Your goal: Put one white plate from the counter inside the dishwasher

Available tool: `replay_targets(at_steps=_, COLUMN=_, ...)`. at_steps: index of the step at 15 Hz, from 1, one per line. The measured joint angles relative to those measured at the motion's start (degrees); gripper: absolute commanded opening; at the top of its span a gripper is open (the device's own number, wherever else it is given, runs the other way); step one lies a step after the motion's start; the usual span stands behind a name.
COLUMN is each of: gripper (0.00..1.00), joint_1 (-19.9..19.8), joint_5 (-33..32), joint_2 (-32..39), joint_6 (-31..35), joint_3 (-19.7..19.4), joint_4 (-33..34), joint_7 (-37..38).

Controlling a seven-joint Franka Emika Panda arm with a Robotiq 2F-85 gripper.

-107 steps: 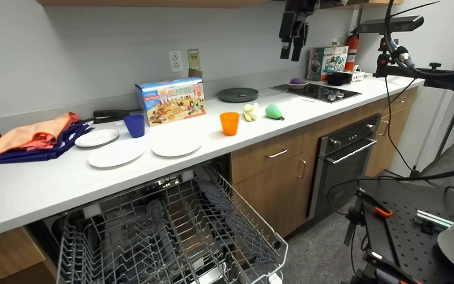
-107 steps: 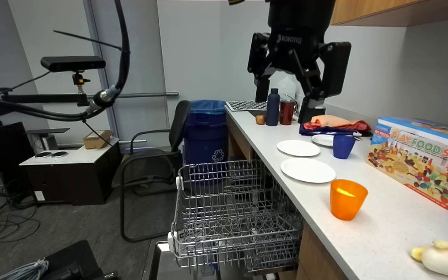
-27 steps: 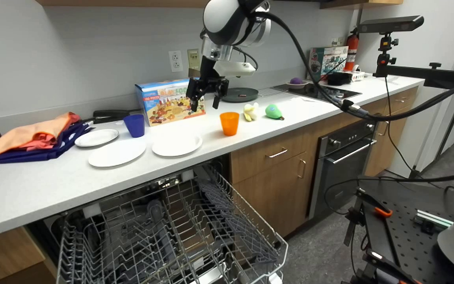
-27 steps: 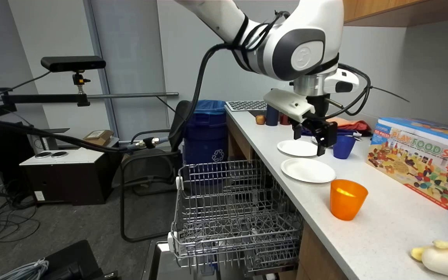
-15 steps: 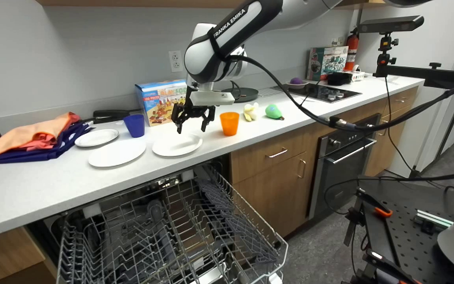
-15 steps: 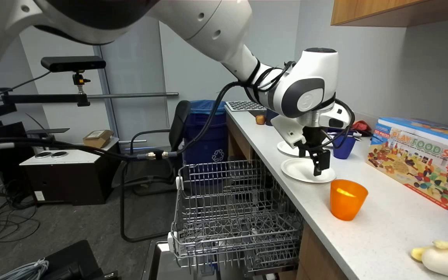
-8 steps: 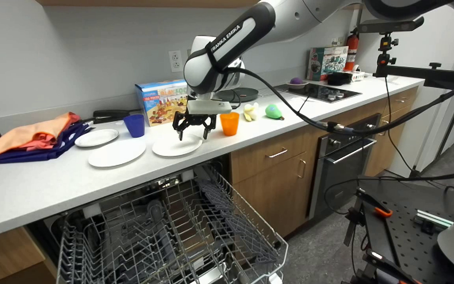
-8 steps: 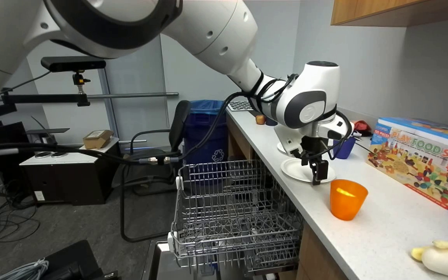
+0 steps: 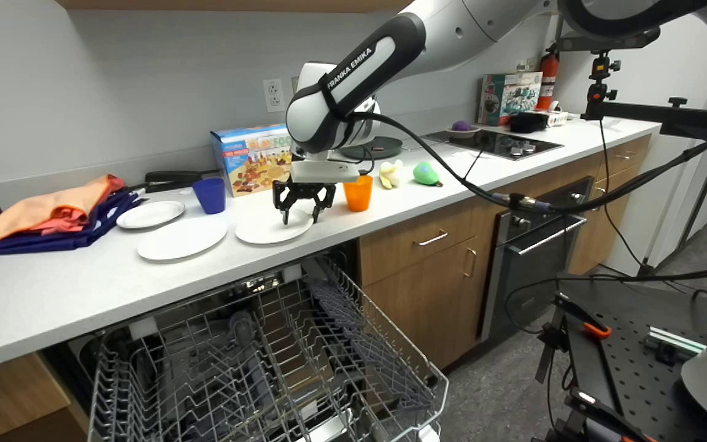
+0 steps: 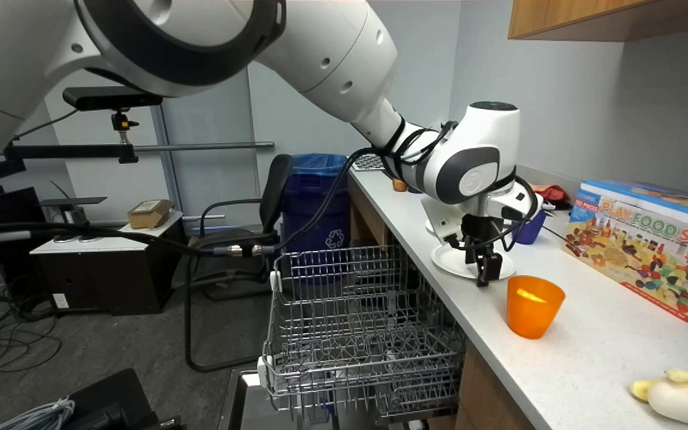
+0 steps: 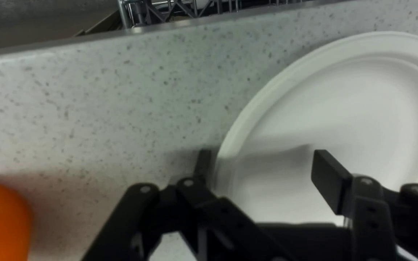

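Observation:
Three white plates lie on the white counter (image 9: 83, 294). The white plate (image 9: 270, 231) nearest the orange cup lies flat below my gripper (image 9: 300, 215). In the wrist view the gripper (image 11: 262, 156) is open: one finger is outside the rim of this plate (image 11: 357, 105), over the counter, and the other is above its inner face. Contact with plate or counter cannot be told. The other two plates (image 9: 183, 238) (image 9: 151, 214) lie farther along the counter. The dishwasher (image 9: 335, 362) under the counter is open, its wire rack pulled out and empty, as also shows in an exterior view (image 10: 368, 334).
The orange cup (image 10: 535, 307) stands close beside the gripper. A blue cup (image 9: 210, 195), a play food box (image 9: 267, 159) and folded cloths (image 9: 62, 215) stand behind the plates. The counter's front edge (image 11: 140, 30) runs close to the plate. An upper cabinet (image 10: 613, 21) hangs overhead.
Several seconds ago the gripper was high above the counter. It has since come down over the plate near the orange cup, most recently lowering its fingers around the rim. It is now starting to close.

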Motion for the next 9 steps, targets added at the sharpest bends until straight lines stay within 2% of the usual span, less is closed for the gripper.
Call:
replay_targets(at_steps=5, gripper=0.05, joint_1=-0.09, joint_5=0.05, joint_2=0.01, joint_6=1.31, joint_3=0.00, joint_4=0.10, joint_7=0.01)
replay_targets(at_steps=6, gripper=0.00, joint_1=-0.13, joint_5=0.10, joint_2=0.02, joint_6=1.48, joint_3=0.00, joint_4=0.10, joint_7=0.01)
replay_targets(at_steps=9, gripper=0.03, joint_1=-0.31, joint_5=0.95, joint_2=0.00, joint_6=2.15, joint_3=0.00, joint_4=0.44, joint_7=0.01)
